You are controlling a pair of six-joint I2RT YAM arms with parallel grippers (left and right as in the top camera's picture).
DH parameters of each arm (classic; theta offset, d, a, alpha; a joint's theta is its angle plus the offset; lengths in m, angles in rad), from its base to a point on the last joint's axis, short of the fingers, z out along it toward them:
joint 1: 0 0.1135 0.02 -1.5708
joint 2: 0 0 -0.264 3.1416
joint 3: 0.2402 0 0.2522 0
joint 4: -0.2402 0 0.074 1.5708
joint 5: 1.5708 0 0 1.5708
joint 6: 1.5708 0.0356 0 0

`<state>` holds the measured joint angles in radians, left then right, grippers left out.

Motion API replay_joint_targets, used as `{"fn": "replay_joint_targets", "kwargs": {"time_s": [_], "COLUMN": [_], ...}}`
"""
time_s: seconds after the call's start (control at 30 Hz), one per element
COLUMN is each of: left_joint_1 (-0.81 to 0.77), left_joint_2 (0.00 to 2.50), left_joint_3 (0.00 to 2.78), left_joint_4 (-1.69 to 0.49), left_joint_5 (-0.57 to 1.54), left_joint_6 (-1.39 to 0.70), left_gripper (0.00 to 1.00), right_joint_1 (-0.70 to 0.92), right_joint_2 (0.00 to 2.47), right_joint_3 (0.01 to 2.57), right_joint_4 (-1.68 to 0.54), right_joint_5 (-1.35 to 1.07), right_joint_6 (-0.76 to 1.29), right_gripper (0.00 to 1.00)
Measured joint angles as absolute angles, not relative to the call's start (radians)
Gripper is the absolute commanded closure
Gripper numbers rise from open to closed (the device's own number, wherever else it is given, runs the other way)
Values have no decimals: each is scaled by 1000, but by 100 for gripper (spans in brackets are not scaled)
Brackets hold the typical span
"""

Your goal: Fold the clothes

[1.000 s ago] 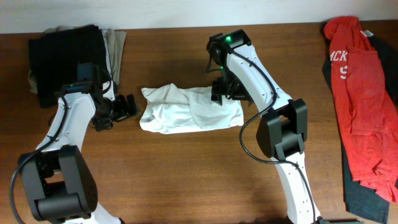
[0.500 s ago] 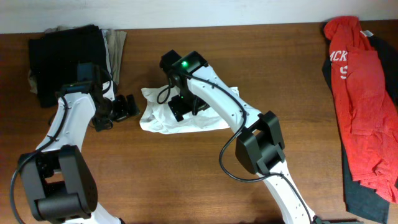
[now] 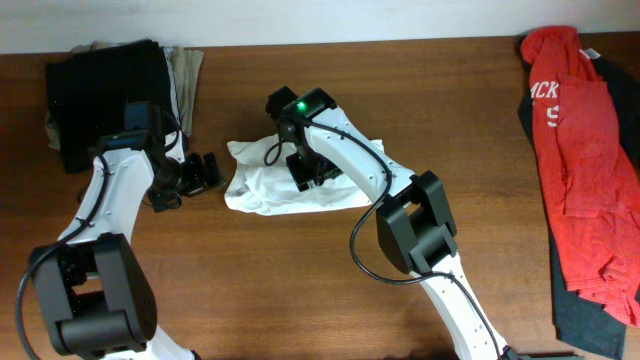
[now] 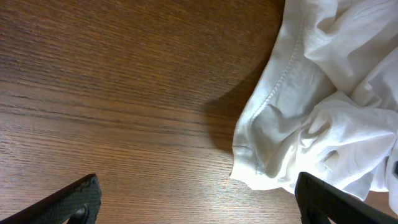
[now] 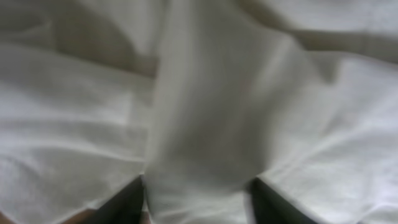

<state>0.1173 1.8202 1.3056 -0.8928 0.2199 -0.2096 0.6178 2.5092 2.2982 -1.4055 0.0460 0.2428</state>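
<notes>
The white T-shirt (image 3: 262, 182) lies crumpled in the middle of the table, its right part drawn over toward the left. My right gripper (image 3: 306, 172) is down on the shirt's middle. In the right wrist view its jaws (image 5: 199, 199) stand partly closed with a fold of white fabric (image 5: 211, 124) filling the gap between them. My left gripper (image 3: 205, 172) hovers low over bare wood just left of the shirt, open and empty. In the left wrist view (image 4: 198, 198) the shirt's hemmed left edge (image 4: 273, 112) lies up and to the right of the jaws.
Folded black and khaki pieces (image 3: 105, 85) sit at the back left corner. A red shirt with white lettering (image 3: 585, 150) lies over a dark garment along the right edge. The wooden table (image 3: 300, 290) is bare in front.
My right gripper swept from the shirt's right edge leftward across it, carrying fabric over, then eased slightly back to the right. The left arm has not moved.
</notes>
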Motion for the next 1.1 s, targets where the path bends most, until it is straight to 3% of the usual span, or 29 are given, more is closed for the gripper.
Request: {"fn": "replay_joint_targets", "kwargs": {"time_s": [0.03, 0.3, 0.53, 0.73, 0.83, 0.87, 0.9, 0.97, 1.1], "left_joint_1": [117, 117, 117, 117, 117, 117, 117, 117, 117], "left_joint_2": [1820, 1820, 1820, 1820, 1820, 1820, 1820, 1820, 1820], "left_joint_3": [1306, 1306, 1306, 1306, 1306, 1306, 1306, 1306, 1306], "left_joint_4": [-893, -893, -893, -893, -893, -893, -893, -893, -894], "left_joint_5": [220, 220, 220, 220, 220, 220, 220, 220, 220], "left_joint_6": [-210, -209, -210, -210, -209, -209, -210, -210, -210], "left_gripper": [1, 1, 1, 1, 1, 1, 1, 1, 1], "right_joint_1": [616, 514, 229, -5, -140, -168, -199, -248, -287], "right_joint_2": [2509, 2509, 2509, 2489, 2385, 2353, 2326, 2299, 2299], "right_joint_3": [2298, 2379, 2487, 2490, 2490, 2491, 2493, 2498, 2451], "right_joint_4": [-1405, -1546, -1693, -1694, -1694, -1694, -1694, -1693, -1688], "right_joint_5": [65, 121, 143, 179, 195, 197, 199, 207, 212], "right_joint_6": [263, 322, 337, 337, 338, 331, 328, 322, 315], "right_gripper": [96, 96, 96, 96, 86, 77, 58, 1, 1]}}
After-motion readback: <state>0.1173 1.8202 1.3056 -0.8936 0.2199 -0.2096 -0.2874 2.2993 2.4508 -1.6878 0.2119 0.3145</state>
